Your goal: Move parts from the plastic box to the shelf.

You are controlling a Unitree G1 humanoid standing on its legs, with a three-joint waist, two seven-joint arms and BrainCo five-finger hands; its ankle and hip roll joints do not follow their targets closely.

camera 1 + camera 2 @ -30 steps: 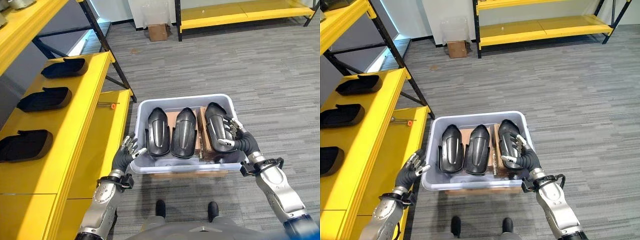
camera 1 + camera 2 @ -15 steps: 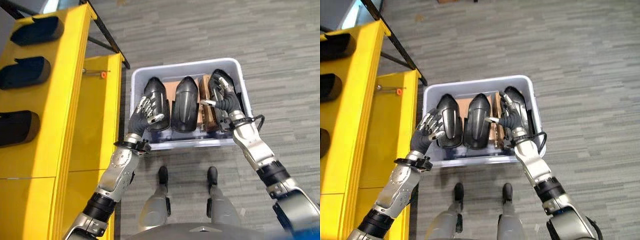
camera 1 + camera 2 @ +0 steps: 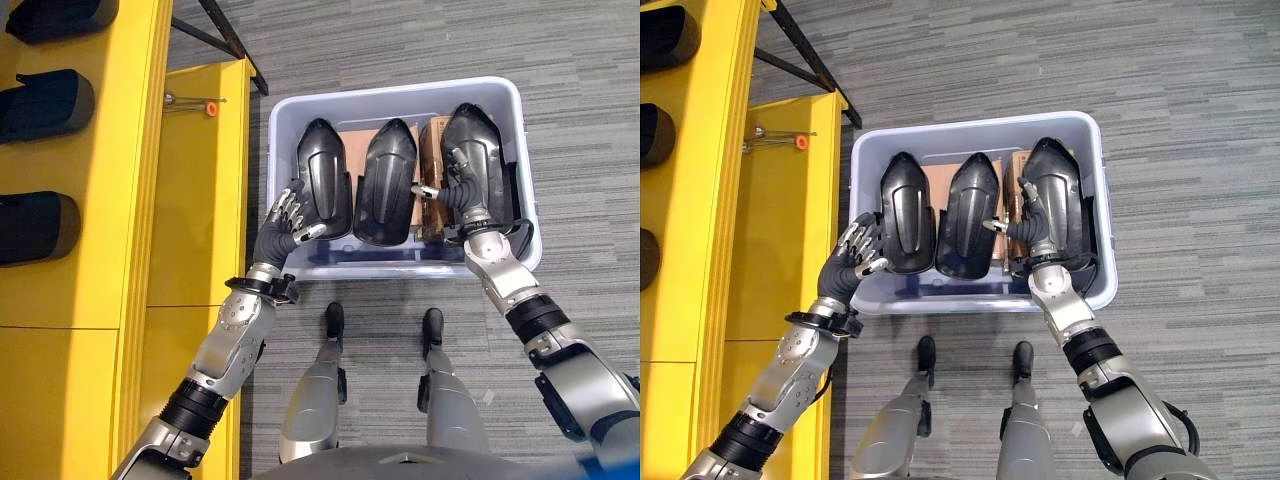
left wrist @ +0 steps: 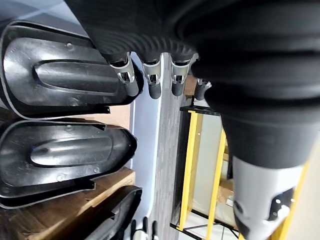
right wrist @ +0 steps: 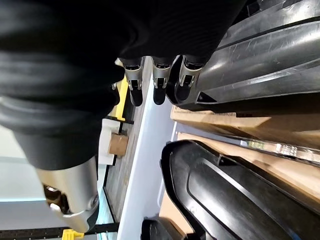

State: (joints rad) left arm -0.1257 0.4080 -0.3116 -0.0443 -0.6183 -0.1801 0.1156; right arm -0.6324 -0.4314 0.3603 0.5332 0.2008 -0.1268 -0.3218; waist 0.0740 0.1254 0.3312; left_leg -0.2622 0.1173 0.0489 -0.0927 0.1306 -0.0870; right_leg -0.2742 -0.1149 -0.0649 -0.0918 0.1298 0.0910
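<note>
Three glossy black moulded plastic parts sit side by side in the pale grey-blue plastic box [image 3: 400,262] on the floor: left part [image 3: 324,190], middle part [image 3: 389,182], right part [image 3: 473,165]. All are elongated shells, tapered at the far end, with a raised rib down the middle, leaning on brown cardboard dividers [image 3: 1008,193]. Their long axes run away from the robot, roughly parallel to the arms.

Left hand [image 3: 283,220] sits at the near-left edge of the left part, fingers [image 4: 129,76] loosely spread and relaxed above the shell's rim, not closed round it. Right hand [image 3: 1025,226] hovers above the right part, thumb reaching toward the gap beside the middle part; fingers [image 5: 184,72] straight, held above the shell, no pinch visible.

Each hand is nearest its own outer part; the middle part is touched by neither. Likely needs the fingers to curl under a rim; smooth plastic could slip.

Yellow metal shelf [image 3: 100,260] stands just left of the box, already carrying similar black parts [image 3: 40,225].
</note>
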